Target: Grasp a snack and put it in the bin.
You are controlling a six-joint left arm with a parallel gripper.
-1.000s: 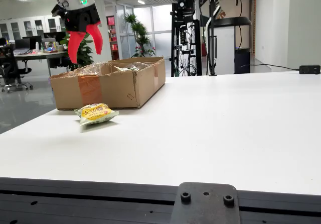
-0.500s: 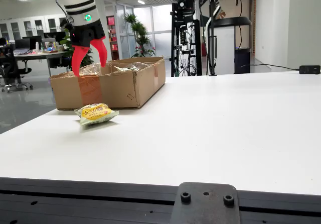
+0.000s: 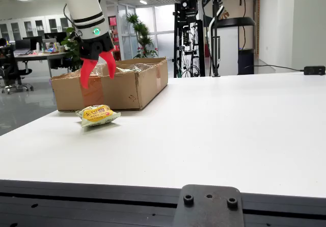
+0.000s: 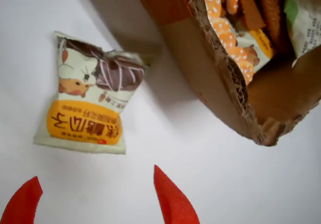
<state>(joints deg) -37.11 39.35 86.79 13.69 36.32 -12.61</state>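
A snack packet (image 3: pixel 98 115), pale with a yellow label, lies on the white table (image 3: pixel 214 130) just in front of the cardboard box (image 3: pixel 132 87). In the gripper-mounted view the packet (image 4: pixel 89 101) lies flat at the left, with the box's corner (image 4: pixel 220 78) at the upper right and several snack packets (image 4: pixel 241 18) inside it. My gripper (image 3: pixel 97 70) with red fingers (image 4: pixel 173 201) hangs open and empty above the packet, in front of the box's near wall.
The box sits at the table's far left edge. Behind it are office desks, chairs and a plant. A black equipment rack (image 3: pixel 188 33) stands behind the table. A black mounting plate (image 3: pixel 209 206) sits at the near edge.
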